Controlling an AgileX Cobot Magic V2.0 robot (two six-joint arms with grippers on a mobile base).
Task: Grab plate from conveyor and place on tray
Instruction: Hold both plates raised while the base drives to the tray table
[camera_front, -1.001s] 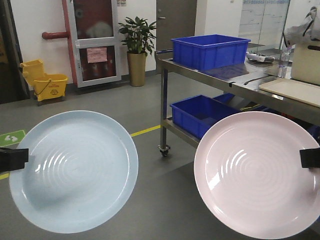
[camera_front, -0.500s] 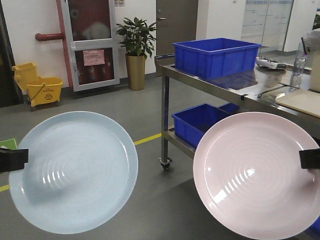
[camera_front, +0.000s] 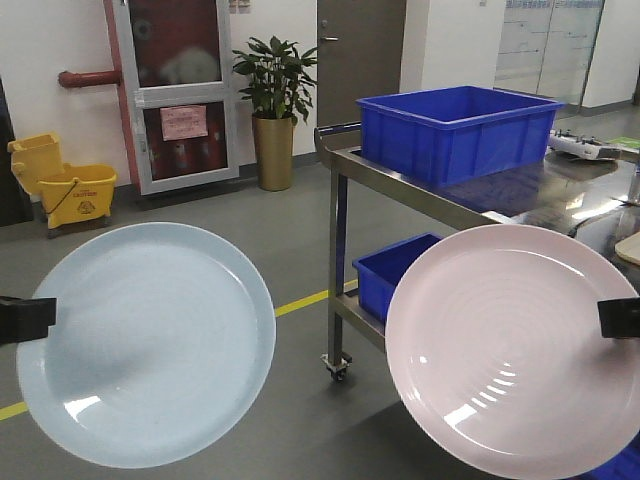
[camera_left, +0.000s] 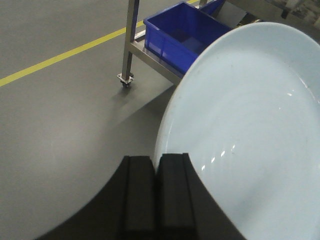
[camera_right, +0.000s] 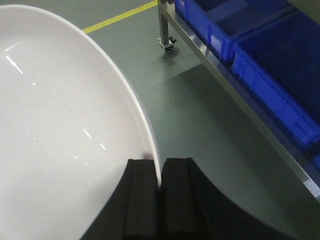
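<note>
The left gripper (camera_left: 155, 167) is pressed onto the edge of the blue plate (camera_front: 145, 345). The right gripper (camera_right: 160, 170) pinches the edge of the pink plate (camera_front: 510, 350) the same way. Both plates hang in the air over the floor (camera_front: 300, 240), side by side and apart. They are not on the conveyor, which is out of view, and not on the tray yet.

Each plate is round, so it has no long side. The hollow side faces up, tipped a bit toward the front camera. The blue one is held at its left edge and the pink one at its right edge.

Behind them, the steel worktop (camera_front: 440, 195) and the blue bin (camera_front: 455, 130) look bigger and nearer than a second ago. The yellow bucket (camera_front: 70, 190) has slid left. The plates sit in the same spots in the view. I think the robot is rolling closer with both plates in hand.

A cream corner at the far right edge is likely the tray (camera_front: 631, 248). It has slipped almost out of view. So the grabbing looks done, and the putting down is still to come.
</note>
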